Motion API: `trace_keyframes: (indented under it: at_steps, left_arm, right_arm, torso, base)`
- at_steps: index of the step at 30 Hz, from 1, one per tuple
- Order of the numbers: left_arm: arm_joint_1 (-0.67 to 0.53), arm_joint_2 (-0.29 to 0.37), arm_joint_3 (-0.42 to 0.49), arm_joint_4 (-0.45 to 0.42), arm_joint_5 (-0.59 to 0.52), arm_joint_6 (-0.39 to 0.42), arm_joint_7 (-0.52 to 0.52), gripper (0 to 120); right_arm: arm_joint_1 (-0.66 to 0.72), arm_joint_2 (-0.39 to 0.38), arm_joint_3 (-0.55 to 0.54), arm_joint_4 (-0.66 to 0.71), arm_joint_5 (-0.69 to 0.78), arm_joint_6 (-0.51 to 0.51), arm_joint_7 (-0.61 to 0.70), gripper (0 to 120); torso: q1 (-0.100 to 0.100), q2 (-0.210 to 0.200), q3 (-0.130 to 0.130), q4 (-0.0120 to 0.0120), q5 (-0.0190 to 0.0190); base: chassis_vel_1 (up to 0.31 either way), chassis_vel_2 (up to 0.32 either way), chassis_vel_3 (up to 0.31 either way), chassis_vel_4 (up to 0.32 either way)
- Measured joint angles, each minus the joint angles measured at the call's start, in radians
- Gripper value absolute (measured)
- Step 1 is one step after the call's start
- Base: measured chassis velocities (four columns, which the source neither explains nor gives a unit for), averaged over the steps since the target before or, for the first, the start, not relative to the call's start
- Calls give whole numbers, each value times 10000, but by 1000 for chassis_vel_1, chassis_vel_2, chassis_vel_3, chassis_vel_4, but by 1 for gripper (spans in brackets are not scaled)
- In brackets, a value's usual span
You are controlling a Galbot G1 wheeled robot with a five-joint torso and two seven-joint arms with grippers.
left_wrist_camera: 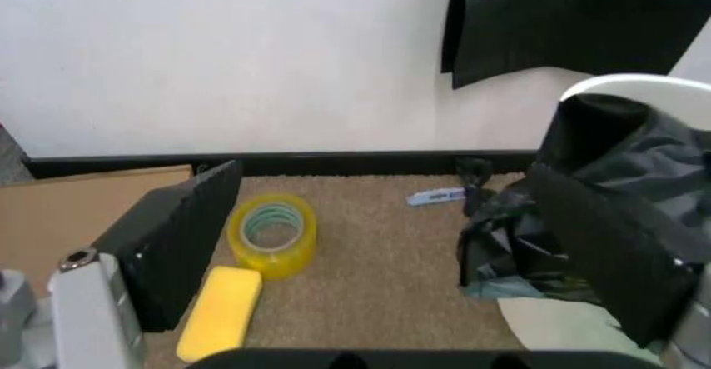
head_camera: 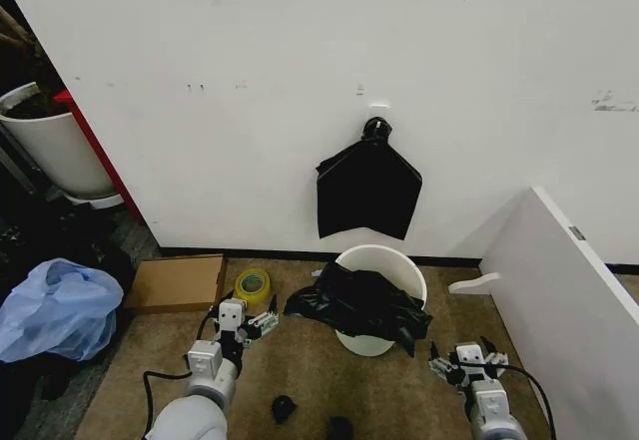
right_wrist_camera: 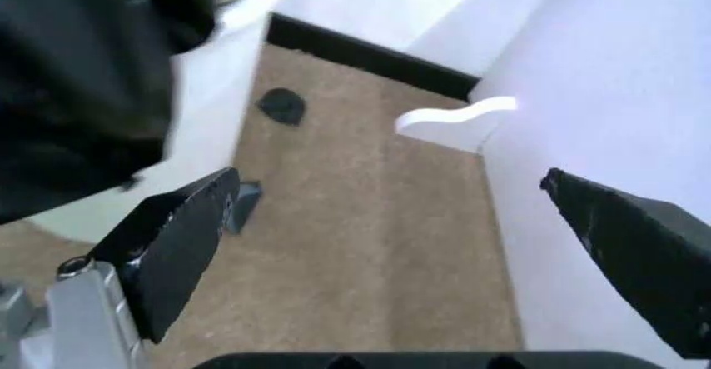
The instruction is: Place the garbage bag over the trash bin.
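The bag (head_camera: 359,300) lies crumpled over the bin (head_camera: 379,260), draped across its front rim and hanging down its left side. It is between the two grippers. The left gripper (head_camera: 256,326) has its jaws open, holding nothing. The right gripper (head_camera: 469,360) also has its jaws open, holding nothing.

The garbage bag (head_camera: 361,303) drapes over the front of the trash bin (head_camera: 382,259), hiding the near rim and most of the inside. In the left wrist view the bin is cut by the picture's edge beyond the far jaw. In the right wrist view a blurred bag (right_wrist_camera: 83,69) covers the bin wall outside one jaw, and a small dark lump (right_wrist_camera: 281,106) ahead of the jaws is too vague to name.
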Motion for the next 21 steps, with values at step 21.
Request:
trace_keyframes:
  at_steps: [21]
  left_arm:
    - [1958,-1201,-5,27,1769,-2720,1886,100]
  right_arm:
    - [3825,-2956,2315,-1790,5411,-2002,-5549,100]
  torso:
    - [1,-1,1,3,9]
  base:
    - [0,0,0,0]
